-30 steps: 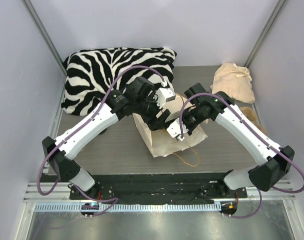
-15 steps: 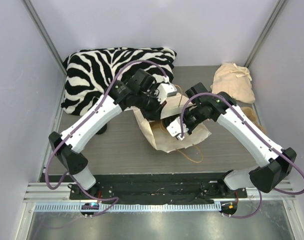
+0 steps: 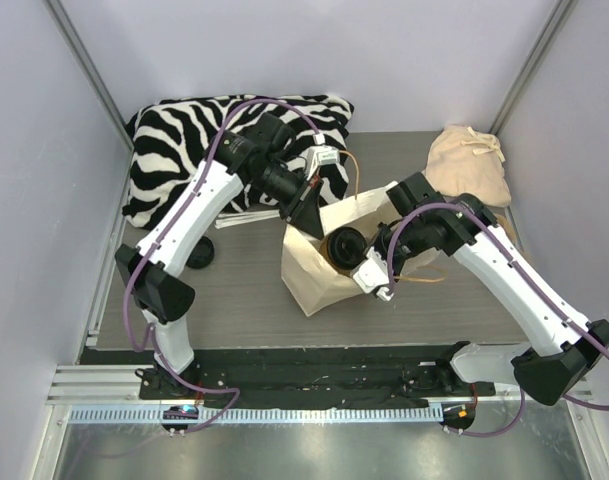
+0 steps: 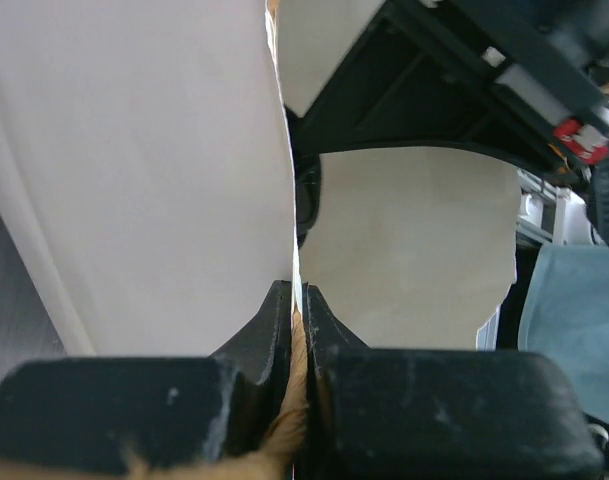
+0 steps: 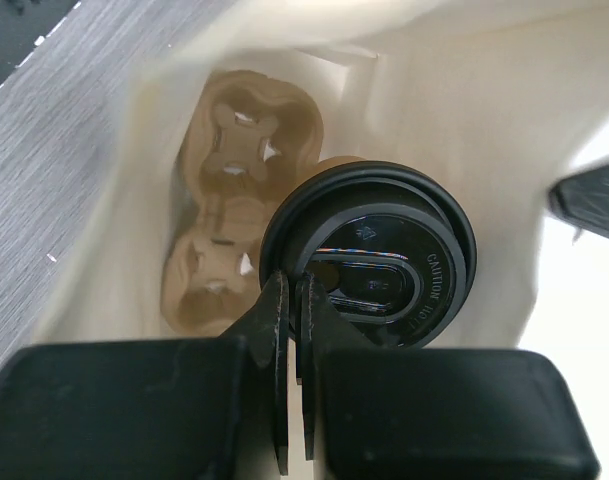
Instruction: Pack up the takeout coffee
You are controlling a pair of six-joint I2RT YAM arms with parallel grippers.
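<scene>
The takeout coffee [image 5: 369,255], a brown cup [image 3: 344,243] under a black lid, hangs inside the mouth of a cream paper bag [image 3: 309,280]. My right gripper [image 5: 291,280] is shut on the near rim of its lid, and shows from above as the right gripper [image 3: 369,268] at the bag's opening. A brown cardboard cup carrier [image 5: 234,200] lies at the bottom of the bag. My left gripper [image 4: 297,290] is shut on the bag's upper edge [image 4: 134,180] and its twine handle, holding the far side up; from above, the left gripper [image 3: 314,203] is at the bag's back rim.
A zebra-striped cushion [image 3: 179,150] fills the back left corner. A beige cloth sack [image 3: 471,165] lies at the back right, with brown paper [image 3: 504,232] beneath the right arm. A small black round thing [image 3: 200,255] sits by the left arm. Side walls close in.
The left gripper has shut on the bag's rim and pulled it up and back, so the bag stands open. The right gripper has risen slightly with the cup.
</scene>
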